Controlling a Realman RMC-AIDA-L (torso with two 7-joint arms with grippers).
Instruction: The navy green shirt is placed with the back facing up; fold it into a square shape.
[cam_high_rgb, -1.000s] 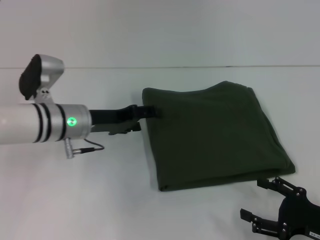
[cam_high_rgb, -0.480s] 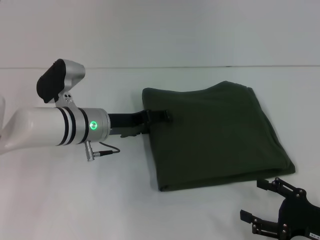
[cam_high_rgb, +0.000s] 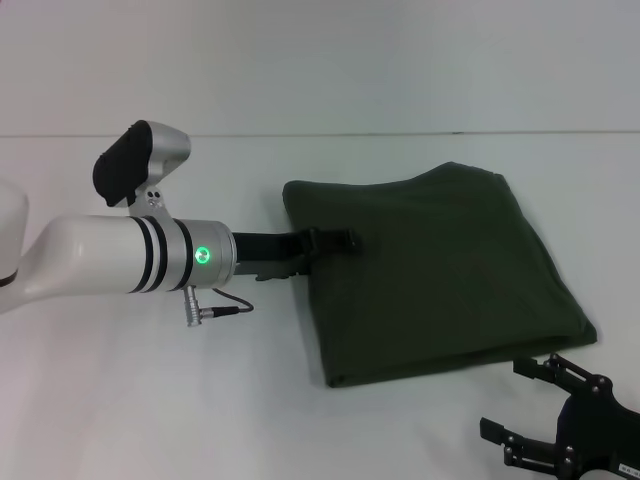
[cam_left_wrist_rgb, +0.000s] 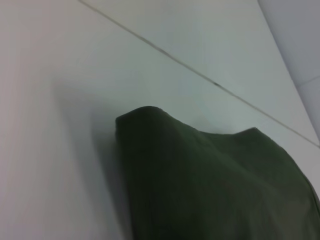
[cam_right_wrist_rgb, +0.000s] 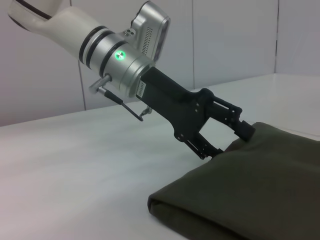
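A: What fills the view?
B: The navy green shirt, a dark folded mass with one rounded corner raised.
A: And around it?
B: A pale counter, crossed by a thin dark seam.

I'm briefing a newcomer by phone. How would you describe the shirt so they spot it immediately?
On the white table, look right of centre, where the left gripper reaches in. The shirt is the dark olive-green cloth folded into a rough square, the only fabric there; the right gripper sits near its front corner.
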